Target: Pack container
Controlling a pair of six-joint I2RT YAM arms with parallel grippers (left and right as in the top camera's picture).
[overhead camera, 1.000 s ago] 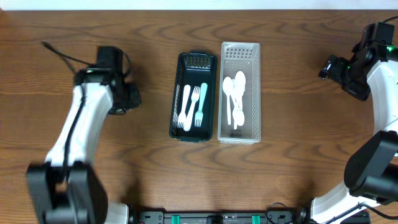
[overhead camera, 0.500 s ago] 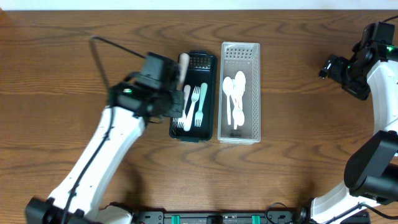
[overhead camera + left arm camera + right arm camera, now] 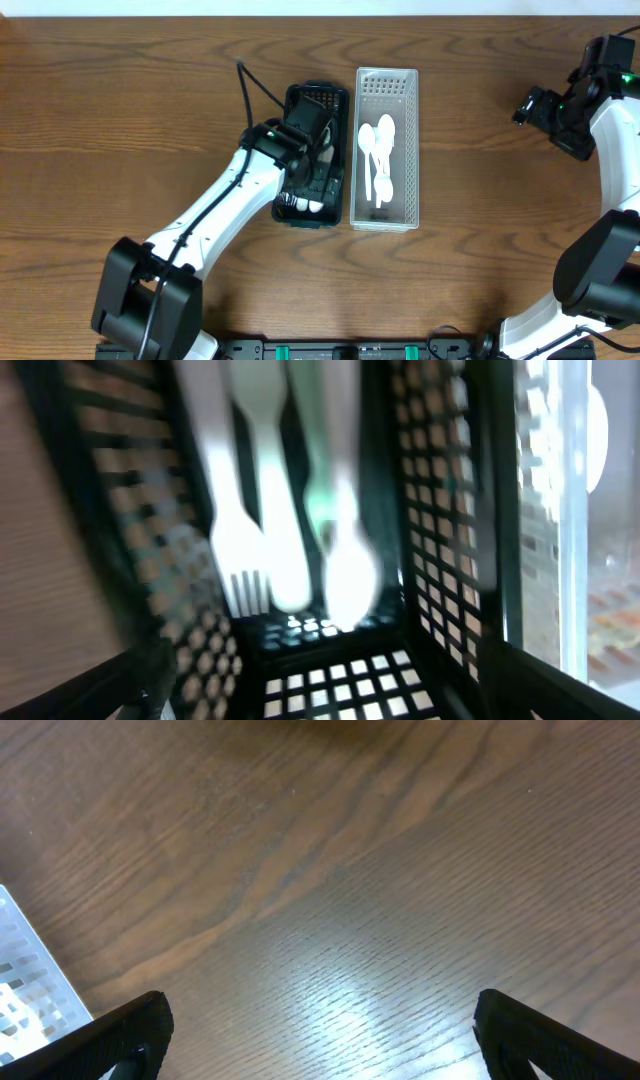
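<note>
The left hand (image 3: 318,170) hangs low over the black basket (image 3: 305,220), which sits mid-tabletop, somewhat nearer the far edge. Its fingers (image 3: 150,680) are spread wide apart. Pale forks (image 3: 240,560) lie lengthwise inside the basket, blurred in the wrist view. Just beside the basket, on its right, stands a clear container (image 3: 385,80) holding white spoons (image 3: 378,150). Near the tabletop's far right corner, well apart from both, the right hand (image 3: 532,106) hovers over bare wood with its fingers (image 3: 130,1030) also apart.

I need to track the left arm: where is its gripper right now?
Overhead, the left gripper is over the dark basket, left of the clear tray.
</note>
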